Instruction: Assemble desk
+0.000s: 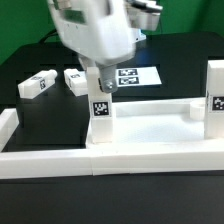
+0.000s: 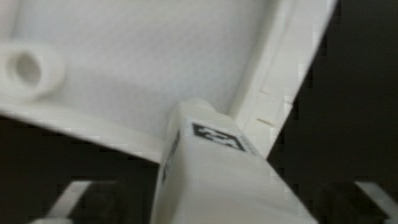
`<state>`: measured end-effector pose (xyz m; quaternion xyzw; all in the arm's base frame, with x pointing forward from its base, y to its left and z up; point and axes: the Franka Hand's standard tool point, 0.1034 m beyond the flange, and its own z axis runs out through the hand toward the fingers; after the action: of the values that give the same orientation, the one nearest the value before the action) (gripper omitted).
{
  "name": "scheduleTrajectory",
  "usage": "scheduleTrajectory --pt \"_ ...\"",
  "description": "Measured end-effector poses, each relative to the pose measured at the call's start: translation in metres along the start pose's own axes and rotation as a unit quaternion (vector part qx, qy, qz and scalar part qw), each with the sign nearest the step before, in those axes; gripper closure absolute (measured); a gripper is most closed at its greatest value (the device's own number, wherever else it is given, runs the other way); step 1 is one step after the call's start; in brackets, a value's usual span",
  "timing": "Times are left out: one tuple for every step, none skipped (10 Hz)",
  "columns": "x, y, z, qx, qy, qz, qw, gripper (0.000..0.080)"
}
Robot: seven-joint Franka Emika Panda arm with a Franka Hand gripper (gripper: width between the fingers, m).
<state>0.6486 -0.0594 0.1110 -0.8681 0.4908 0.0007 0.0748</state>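
Leg (image 1: 101, 112) upright between parted jaws — on desktop (image 1: 150, 130)

The blurred gripper (image 1: 100, 82) hides part of the marker board (image 1: 146, 76). The exterior view's right edge crops one upright leg (image 1: 215, 100), and the wrist view cuts off the fingertips (image 2: 71, 203).

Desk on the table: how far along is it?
One leg already stands upright on the desk top. The claw is at a second leg, upright at another corner; grip unclear. Two more legs lie loose on the table, not yet fitted.
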Motion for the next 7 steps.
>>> scheduleTrajectory --pt "-0.0023 -0.0004 0.0003 -0.003 -0.001 -0.068 0.998 0.0189" --pt "-0.0018 0.0001 0.0006 -0.003 -0.001 -0.080 0.997 0.0189" --pt "-0.0014 0.0004 0.0006 -0.003 -0.001 -0.116 0.993 0.0156" --pt "-0.0014 0.0004 0.0006 -0.003 -0.001 -0.136 0.991 0.0151" --pt "-0.0004 0.0008 0.0003 -0.007 0.001 -0.196 0.981 0.0151" --pt "0.0029 -0.0007 -0.0017 -0.020 0.007 -0.304 0.952 0.0150" --pt "0.0046 -0.0015 -0.0011 -0.024 -0.002 -0.438 0.899 0.0150"
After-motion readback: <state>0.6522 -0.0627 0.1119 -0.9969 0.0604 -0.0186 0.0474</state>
